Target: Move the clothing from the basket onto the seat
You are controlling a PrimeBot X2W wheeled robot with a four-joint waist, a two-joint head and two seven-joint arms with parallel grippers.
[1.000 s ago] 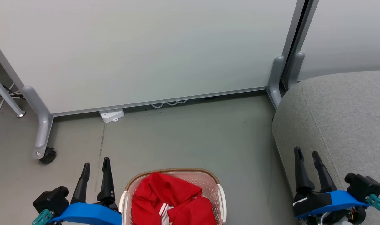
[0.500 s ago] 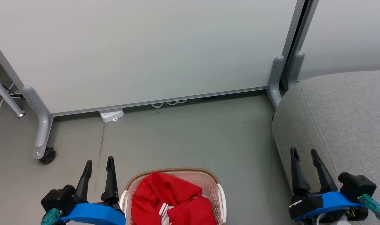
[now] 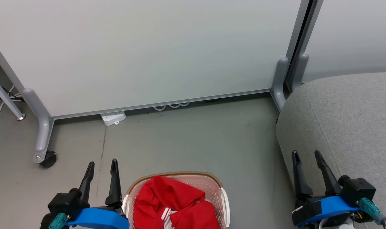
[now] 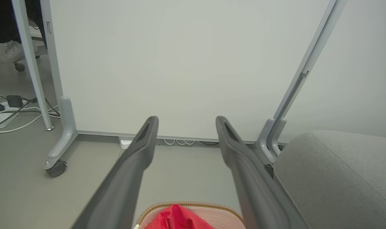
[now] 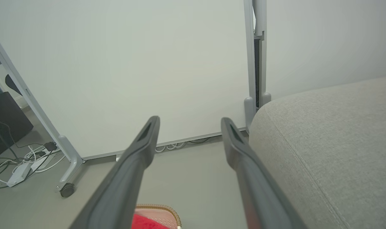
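The red clothing (image 3: pixel 172 205) with white stripe trim lies heaped in the cream basket (image 3: pixel 224 198) with a brown rim, at the bottom middle of the head view. The basket's far rim (image 4: pixel 193 204) and a bit of red clothing (image 4: pixel 177 219) also show low in the left wrist view. The grey seat (image 3: pixel 348 124) fills the right side. My left gripper (image 3: pixel 103 163) stands open just left of the basket, holding nothing. My right gripper (image 3: pixel 306 154) is open in front of the seat's rounded edge, also holding nothing.
A white partition panel (image 3: pixel 142 47) on grey feet with a castor (image 3: pixel 48 159) stands across the back. A white power strip (image 3: pixel 113 117) and cables lie at its base. Bare grey floor (image 3: pixel 193 140) lies between basket and panel.
Both grippers have drawn in toward the basket: the left one slid right, the right one slid left and a little up. Basket and clothing have stayed put.
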